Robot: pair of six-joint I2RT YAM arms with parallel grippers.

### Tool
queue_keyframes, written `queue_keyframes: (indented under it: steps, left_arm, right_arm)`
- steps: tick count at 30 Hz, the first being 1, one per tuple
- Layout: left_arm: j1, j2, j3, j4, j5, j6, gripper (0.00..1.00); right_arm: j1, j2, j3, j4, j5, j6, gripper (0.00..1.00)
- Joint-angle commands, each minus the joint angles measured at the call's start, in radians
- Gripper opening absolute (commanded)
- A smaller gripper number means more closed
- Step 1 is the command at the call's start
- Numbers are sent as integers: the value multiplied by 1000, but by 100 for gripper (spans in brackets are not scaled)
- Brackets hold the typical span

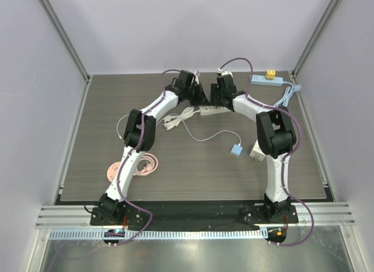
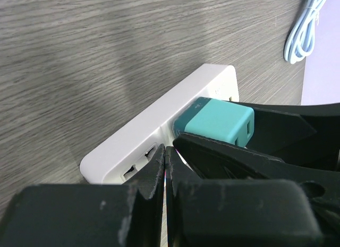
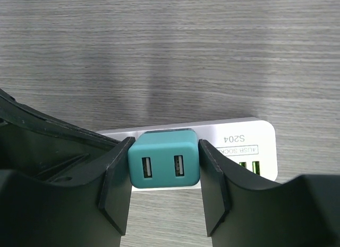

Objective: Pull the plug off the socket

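A white power strip (image 3: 239,138) lies on the dark wood-grain table, at the back centre in the top view (image 1: 207,110). A teal two-port USB plug (image 3: 163,159) sits in it. My right gripper (image 3: 163,167) is shut on the teal plug, one finger (image 3: 114,178) pressed against each side. My left gripper (image 2: 166,151) is shut with its tips together, resting on the strip (image 2: 154,130) beside the plug (image 2: 215,121). In the top view both grippers, left (image 1: 198,99) and right (image 1: 217,99), meet over the strip and hide the plug.
A light blue power strip with a yellow plug (image 1: 269,78) lies at the back right, its cable (image 2: 305,29) trailing down. A thin white cable runs to a light blue adapter (image 1: 236,149). A pink coiled cable (image 1: 146,165) lies front left.
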Motion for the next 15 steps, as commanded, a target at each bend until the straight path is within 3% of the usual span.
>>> queue_keyframes:
  steps: [1,15]
  left_arm:
    - [-9,67,-2,-94,-64,22,0]
    - [-26,88,55,-141,-104,52,0]
  right_arm:
    - [15,-165,31,120,5,63,1]
    - [16,-137,130,51,44,57,1]
